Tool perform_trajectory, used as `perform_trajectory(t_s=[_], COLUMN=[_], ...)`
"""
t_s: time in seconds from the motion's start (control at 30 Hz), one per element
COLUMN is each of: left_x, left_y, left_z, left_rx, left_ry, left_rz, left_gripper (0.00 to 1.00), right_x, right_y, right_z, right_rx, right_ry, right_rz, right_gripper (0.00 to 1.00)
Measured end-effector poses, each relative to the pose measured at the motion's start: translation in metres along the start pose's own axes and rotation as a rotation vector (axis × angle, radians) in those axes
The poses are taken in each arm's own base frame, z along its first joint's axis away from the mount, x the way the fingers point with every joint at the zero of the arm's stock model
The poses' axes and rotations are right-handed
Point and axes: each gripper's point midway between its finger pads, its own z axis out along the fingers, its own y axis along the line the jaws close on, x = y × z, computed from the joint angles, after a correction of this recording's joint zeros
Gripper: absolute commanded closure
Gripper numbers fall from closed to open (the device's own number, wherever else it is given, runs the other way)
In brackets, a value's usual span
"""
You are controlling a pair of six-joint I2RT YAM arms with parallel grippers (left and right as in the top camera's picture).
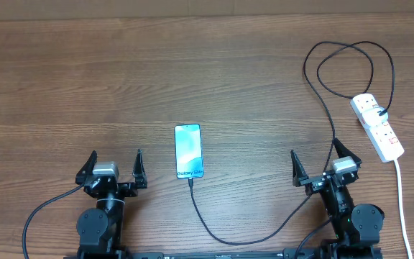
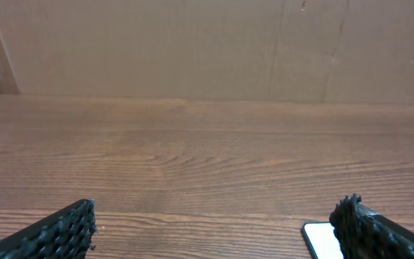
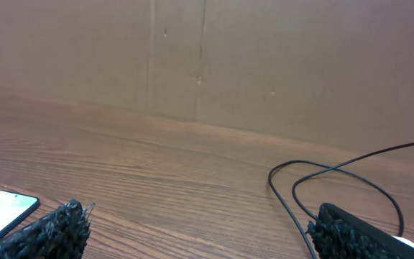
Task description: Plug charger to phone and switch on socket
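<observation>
Two arms sit at the near edge of the wooden table [image 1: 121,72], the left gripper [image 1: 116,158] at seven o'clock from centre and the right gripper [image 1: 315,150] at five. Both have their jaws spread wide, holding nothing. The socket [image 1: 376,126], a white strip, lies at three o'clock. The charger [image 1: 193,196] loops from it toward one o'clock, then sweeps back past the right gripper to six. The phone [image 1: 188,151], its screen lit, lies at centre, and the cable tip meets its near end.

wood-grain brown surface [image 3: 157,165], cardboard wall [image 3: 264,65] behind, thin black charger cable [image 3: 271,177] looping at right, lit smartphone [image 3: 2,212] corner bottom left, right gripper [image 3: 196,234] jaws wide apart
</observation>
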Motion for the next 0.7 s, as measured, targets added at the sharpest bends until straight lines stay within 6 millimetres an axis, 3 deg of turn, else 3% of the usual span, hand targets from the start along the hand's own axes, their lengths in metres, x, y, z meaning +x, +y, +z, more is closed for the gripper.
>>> perform_trajectory(t_s=[0.7], left_x=[0.0000], left_y=[0.0000], left_z=[0.0000], left_rx=[0.000], left_ry=[0.000], left_rz=[0.000], left_gripper=[0.00], right_x=[0.0008], right_y=[-0.0082], right_z=[-0.0002], right_rx=[0.048], right_ry=[0.003], right_rz=[0.060], right_gripper=[0.00])
